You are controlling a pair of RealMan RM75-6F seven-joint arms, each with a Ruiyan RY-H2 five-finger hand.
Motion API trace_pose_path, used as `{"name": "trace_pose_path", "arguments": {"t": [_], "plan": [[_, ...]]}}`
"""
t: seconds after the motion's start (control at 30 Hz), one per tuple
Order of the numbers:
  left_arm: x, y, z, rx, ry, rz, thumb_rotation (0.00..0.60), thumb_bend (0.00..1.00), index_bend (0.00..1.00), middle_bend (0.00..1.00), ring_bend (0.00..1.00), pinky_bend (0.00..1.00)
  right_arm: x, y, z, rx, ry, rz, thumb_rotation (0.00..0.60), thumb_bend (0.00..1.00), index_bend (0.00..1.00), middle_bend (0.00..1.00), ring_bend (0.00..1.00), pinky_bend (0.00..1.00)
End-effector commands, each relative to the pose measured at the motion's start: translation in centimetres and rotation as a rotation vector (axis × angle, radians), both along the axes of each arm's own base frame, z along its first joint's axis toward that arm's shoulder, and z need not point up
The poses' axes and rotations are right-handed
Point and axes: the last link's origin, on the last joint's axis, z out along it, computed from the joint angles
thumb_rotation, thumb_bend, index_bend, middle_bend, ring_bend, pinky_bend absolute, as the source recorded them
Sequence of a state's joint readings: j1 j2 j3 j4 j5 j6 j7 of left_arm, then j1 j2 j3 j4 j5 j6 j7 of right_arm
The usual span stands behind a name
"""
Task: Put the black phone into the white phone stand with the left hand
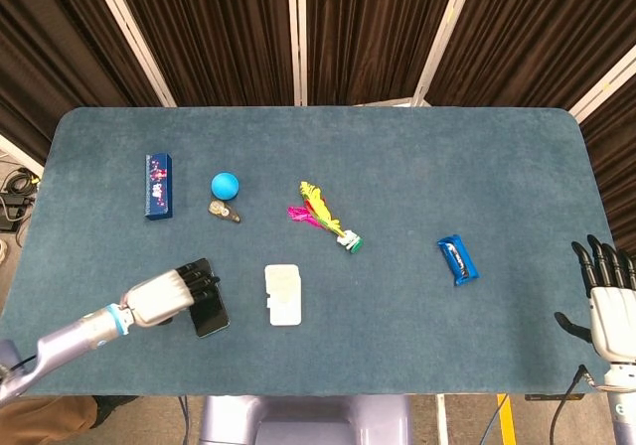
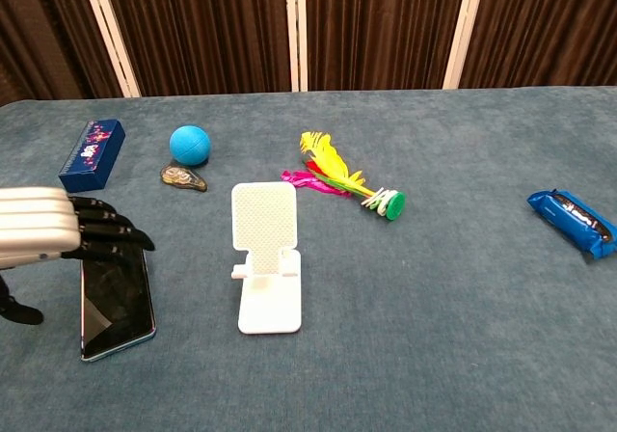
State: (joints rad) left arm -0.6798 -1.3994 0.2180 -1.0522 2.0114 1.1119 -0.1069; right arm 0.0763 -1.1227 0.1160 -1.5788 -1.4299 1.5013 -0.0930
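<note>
The black phone (image 1: 203,297) lies flat, screen up, near the front-left part of the table (image 1: 397,157), just left of the white phone stand (image 1: 283,294), which stands upright with its back plate raised and its lip facing the front edge. That layout suits a short carry to the right. The left robot hand (image 1: 171,294) is over the phone's left and far portion, fingers extended and spread across the screen, thumb hanging below at the side; it appears open and has nothing in its grip yet. Whether the fingertips actually touch the glass cannot be told, since the hand covers that part of the phone in both views. In the chest view the left robot hand is cut off by the left frame edge. The right robot hand (image 1: 604,296) rests at the front-right corner, fingers straight and apart, holding nothing, its wrist cut off at the bottom.
</note>
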Motion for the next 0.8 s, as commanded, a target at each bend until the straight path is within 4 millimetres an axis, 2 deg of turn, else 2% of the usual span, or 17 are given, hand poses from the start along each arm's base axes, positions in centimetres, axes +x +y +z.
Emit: {"name": "trace_pose_path", "arguments": {"t": [0.03, 0.27, 0.6, 0.7, 0.77, 0.8], "plan": [[0.5, 0.4, -1.0, -0.014, 0.013, -0.030, 0.600, 0.00, 0.26, 0.08, 0.13, 0.17, -0.1, 0.0, 0.1, -0.004, -0.001, -0.004, 0.600, 0.00, 0.00, 0.00, 0.00, 0.00], [1.1, 0.8, -1.9, -0.022, 0.020, -0.052, 0.600, 0.00, 0.24, 0.02, 0.13, 0.17, -0.3, 0.0, 0.4, -0.011, -0.010, -0.012, 0.600, 0.00, 0.00, 0.00, 0.00, 0.00], [1.4, 0.9, -3.0, -0.035, 0.042, -0.045, 0.600, 0.00, 0.24, 0.02, 0.13, 0.20, -0.4, -0.1, 0.3, -0.003, -0.016, -0.016, 0.600, 0.00, 0.00, 0.00, 0.00, 0.00], [1.4, 0.9, -3.2, -0.033, 0.050, -0.043, 0.600, 0.00, 0.26, 0.07, 0.15, 0.21, -0.4, -0.1, 0.3, -0.002, -0.019, -0.018, 0.600, 0.00, 0.00, 0.00, 0.00, 0.00], [1.4, 0.9, -3.4, -0.034, 0.049, -0.041, 0.600, 0.00, 0.30, 0.14, 0.20, 0.23, -0.4, -0.1, 0.4, -0.001, -0.020, -0.018, 0.600, 0.00, 0.00, 0.00, 0.00, 0.00], [1.4, 0.8, -3.5, -0.033, 0.046, -0.040, 0.600, 0.00, 0.35, 0.21, 0.25, 0.26, -0.4, -0.1, 0.3, 0.000, -0.021, -0.018, 0.600, 0.00, 0.00, 0.00, 0.00, 0.00]]}}
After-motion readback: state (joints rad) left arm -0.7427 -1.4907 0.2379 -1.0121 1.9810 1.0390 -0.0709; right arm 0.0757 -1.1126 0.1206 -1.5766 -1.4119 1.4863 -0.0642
